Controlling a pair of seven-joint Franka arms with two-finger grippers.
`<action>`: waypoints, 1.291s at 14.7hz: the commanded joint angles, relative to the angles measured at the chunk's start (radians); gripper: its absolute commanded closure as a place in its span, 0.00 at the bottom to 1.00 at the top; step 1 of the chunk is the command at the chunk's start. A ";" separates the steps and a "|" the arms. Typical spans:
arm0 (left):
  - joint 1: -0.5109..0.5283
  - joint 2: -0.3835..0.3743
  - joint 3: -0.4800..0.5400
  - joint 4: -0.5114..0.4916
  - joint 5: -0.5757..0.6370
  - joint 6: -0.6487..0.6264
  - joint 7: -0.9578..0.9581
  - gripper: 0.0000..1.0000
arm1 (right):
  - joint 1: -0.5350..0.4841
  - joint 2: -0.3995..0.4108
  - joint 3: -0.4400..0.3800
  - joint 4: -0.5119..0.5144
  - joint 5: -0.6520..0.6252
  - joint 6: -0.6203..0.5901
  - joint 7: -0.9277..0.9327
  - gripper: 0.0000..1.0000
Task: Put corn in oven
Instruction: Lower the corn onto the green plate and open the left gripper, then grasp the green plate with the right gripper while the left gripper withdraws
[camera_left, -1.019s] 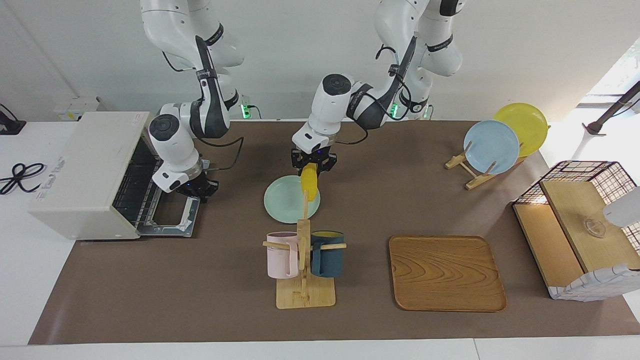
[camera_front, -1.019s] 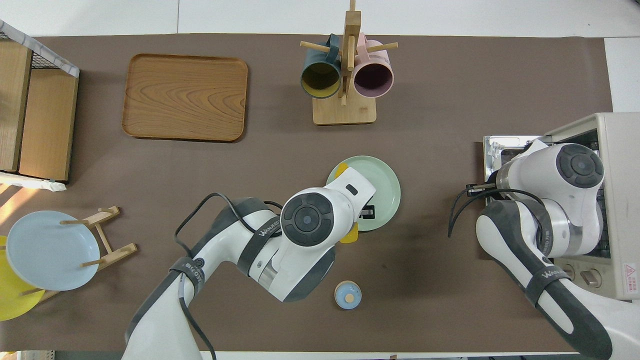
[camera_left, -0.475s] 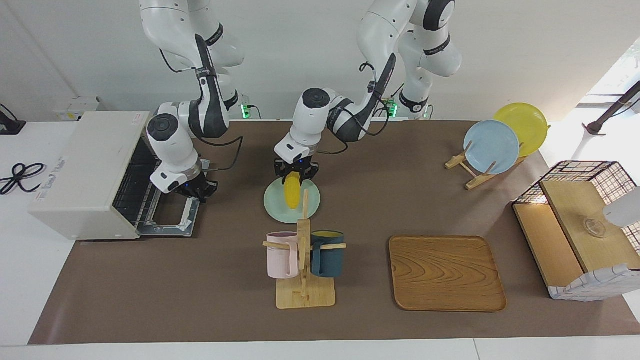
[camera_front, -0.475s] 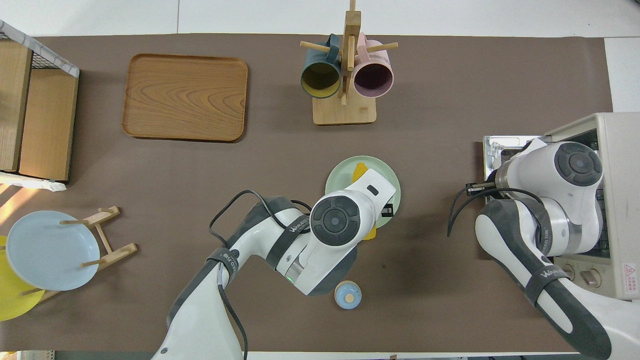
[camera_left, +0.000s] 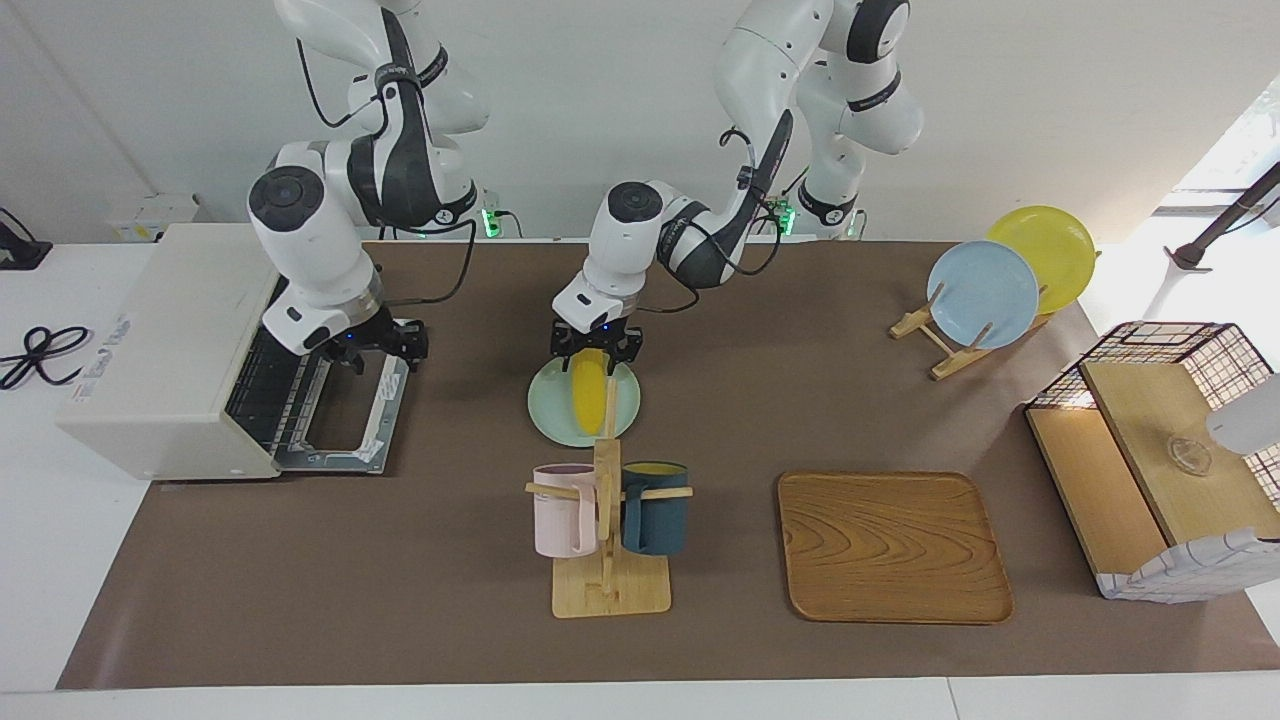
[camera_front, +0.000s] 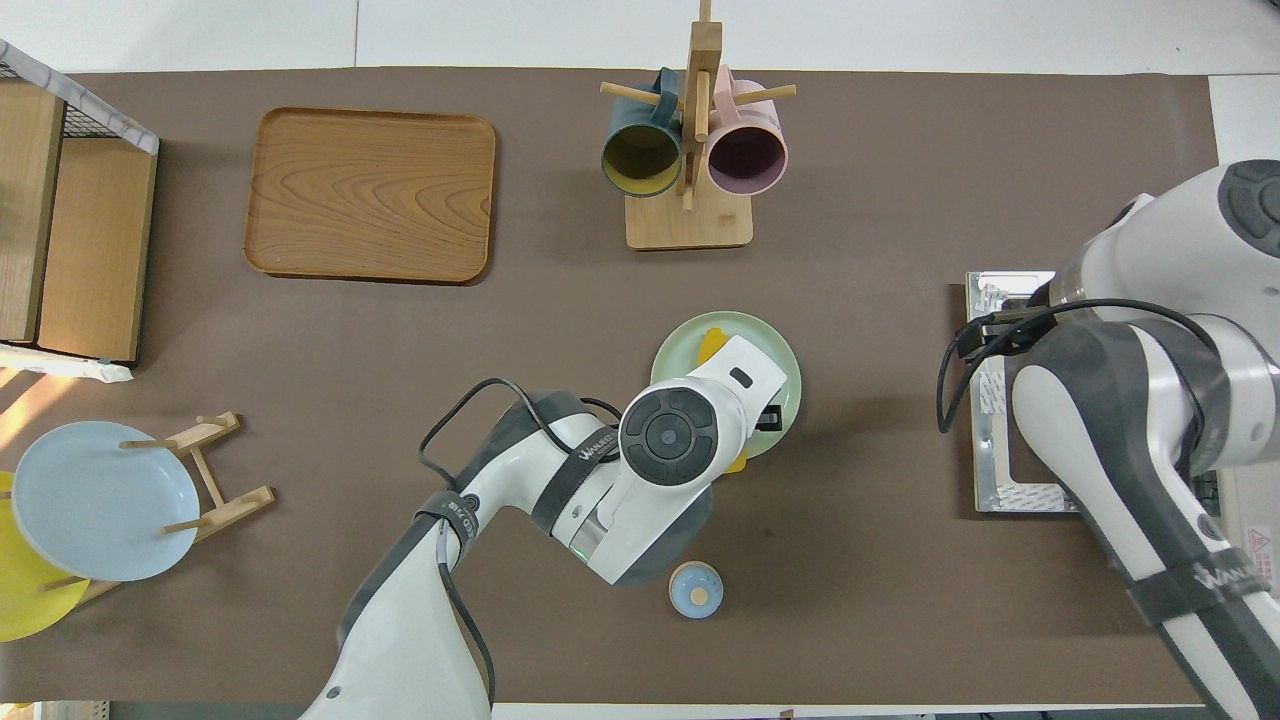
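The yellow corn (camera_left: 590, 395) is at my left gripper (camera_left: 597, 352), which is opening around its upper end, low over the mint plate (camera_left: 552, 415). I cannot tell whether the corn's lower end touches the plate. In the overhead view the wrist covers most of the corn (camera_front: 712, 345). The cream oven (camera_left: 170, 340) stands at the right arm's end of the table with its door (camera_left: 345, 440) folded down open and the rack showing. My right gripper (camera_left: 380, 350) is open and empty, raised over the open door.
A mug rack (camera_left: 610, 520) with a pink and a dark blue mug stands farther from the robots than the plate. A wooden tray (camera_left: 893, 545), a plate stand (camera_left: 983, 293) and a wire-and-wood basket box (camera_left: 1160, 450) lie toward the left arm's end. A small blue round thing (camera_front: 695, 590) lies near the robots.
The left gripper carried the corn toward the right arm's end, over the plate, and lowered it. The right gripper let go of the oven door and rose above it.
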 joint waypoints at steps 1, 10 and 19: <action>0.042 -0.049 0.011 0.006 -0.005 -0.072 0.018 0.00 | -0.001 -0.090 0.004 -0.014 0.016 -0.040 0.005 0.00; 0.402 -0.259 0.014 0.081 -0.008 -0.448 0.319 0.00 | 0.284 0.125 0.060 0.203 0.087 -0.022 0.375 0.00; 0.740 -0.333 0.014 0.187 0.047 -0.741 0.687 0.00 | 0.516 0.410 0.060 0.291 -0.066 0.225 0.610 0.61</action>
